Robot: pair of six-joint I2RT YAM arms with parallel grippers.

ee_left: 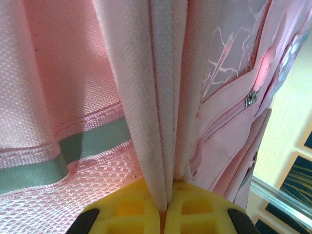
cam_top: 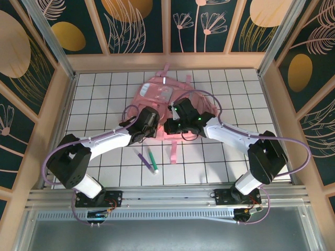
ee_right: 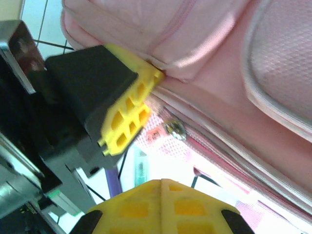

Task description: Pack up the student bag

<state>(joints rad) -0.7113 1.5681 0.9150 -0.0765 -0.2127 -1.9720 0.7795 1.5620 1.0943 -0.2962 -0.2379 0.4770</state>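
The pink student bag (cam_top: 163, 95) lies at the back middle of the tiled table. Both grippers meet at its near edge. My left gripper (cam_top: 156, 127) is shut on a fold of the bag's pink fabric (ee_left: 163, 97), which rises straight out from between its yellow fingers (ee_left: 131, 207). The grey reflective strip (ee_left: 87, 146) runs to the left of that fold. My right gripper (cam_top: 169, 127) is just beside it, shut with nothing between its pads (ee_right: 141, 200). It sits above the bag's near edge (ee_right: 204, 92), near a silver zipper pull (ee_right: 174, 129) and the left gripper's yellow fingertip (ee_right: 129, 114).
A purple pen (cam_top: 141, 156) and a green pen (cam_top: 152, 160) lie on the tiles in front of the bag. A pink strap (cam_top: 172, 150) trails toward the near side. Wooden walls (cam_top: 68, 104) enclose the table on three sides.
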